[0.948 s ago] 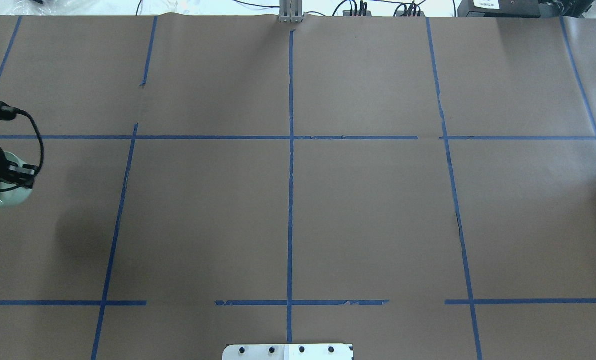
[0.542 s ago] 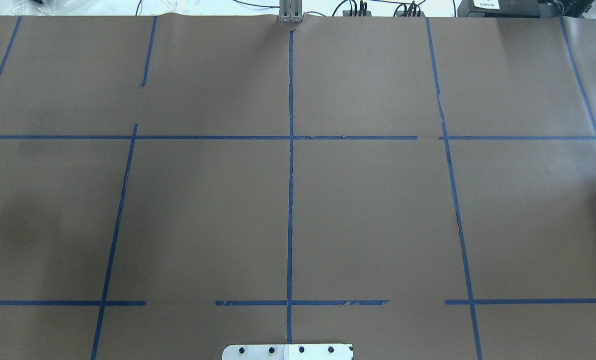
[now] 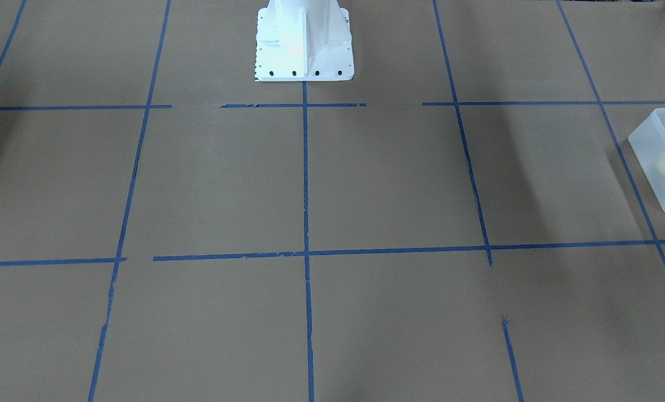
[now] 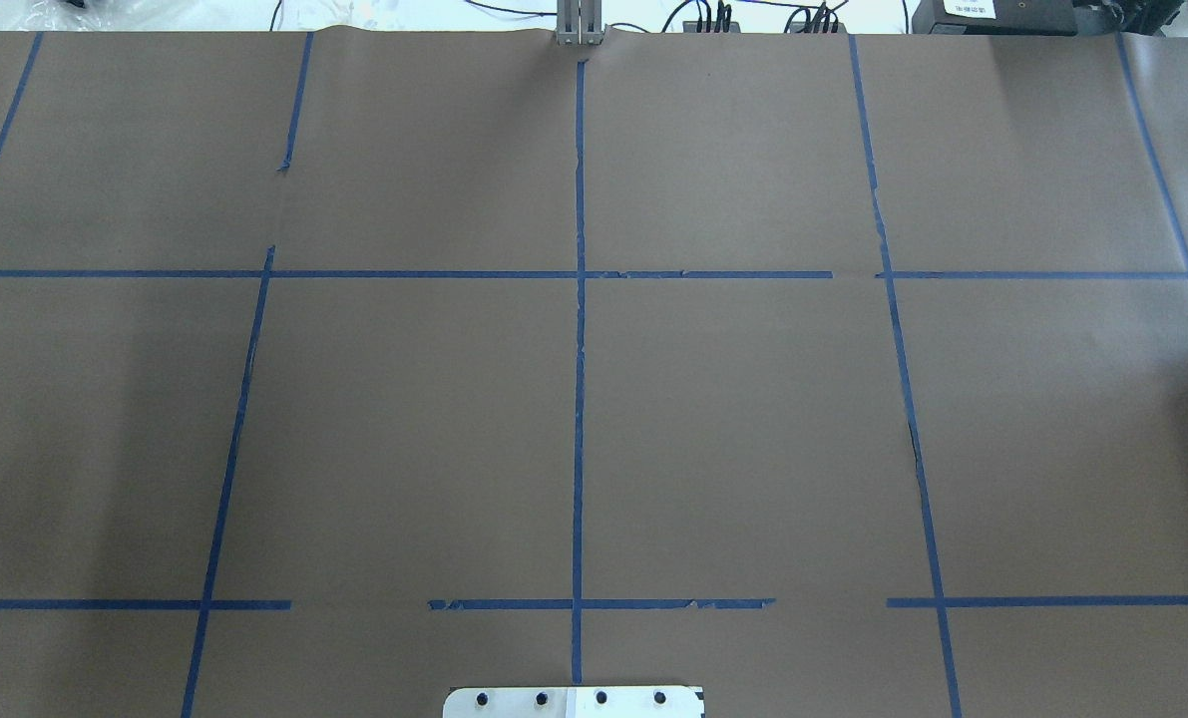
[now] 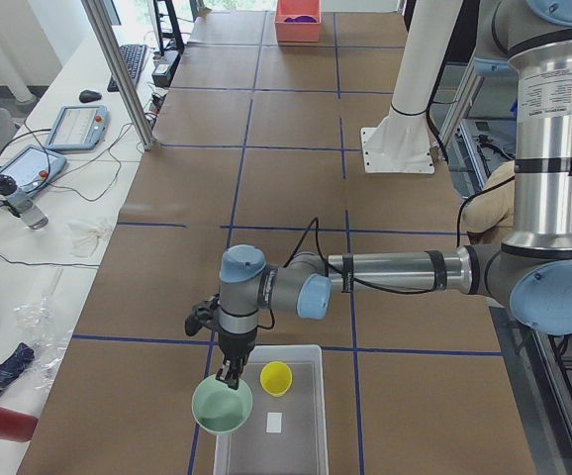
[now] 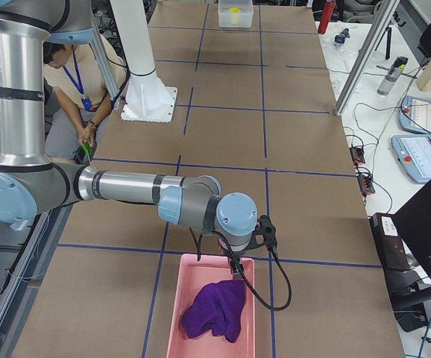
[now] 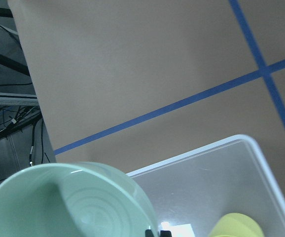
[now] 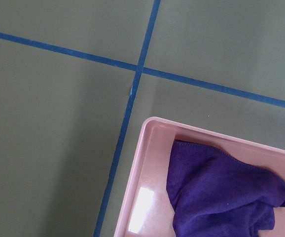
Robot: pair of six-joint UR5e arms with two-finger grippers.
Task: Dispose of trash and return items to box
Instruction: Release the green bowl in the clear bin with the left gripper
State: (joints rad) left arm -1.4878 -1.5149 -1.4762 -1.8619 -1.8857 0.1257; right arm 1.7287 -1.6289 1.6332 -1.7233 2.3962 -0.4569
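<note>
The small yellow tapered plastic cup (image 5: pixel 276 377) sits inside the translucent frosted-white rectangular plastic box (image 5: pixel 302 440), at the lower middle of the left-end view. In the front-facing view, box and cup are cut off by the right edge. Just left of the cup in the left-end view, a pale green round bowl (image 5: pixel 221 407) hangs over the box's left wall. The left gripper (image 5: pixel 230 375) points down at a slant onto it, its jaws pinching the bowl's upper rim. The left wrist view shows the bowl at lower left, close to the lens. The box stands on the brown paper-covered counter (image 4: pixel 404 419), which is crossed by blue tape lines. At the bottom of the right-end view, the right gripper (image 6: pixel 235 271) hangs over the far end of a pink rectangular plastic bin (image 6: pixel 200 273). A crumpled purple cloth (image 6: pixel 215 309) lies in that bin. Whether the right gripper's jaws are spread or pressed together cannot be told.
</note>
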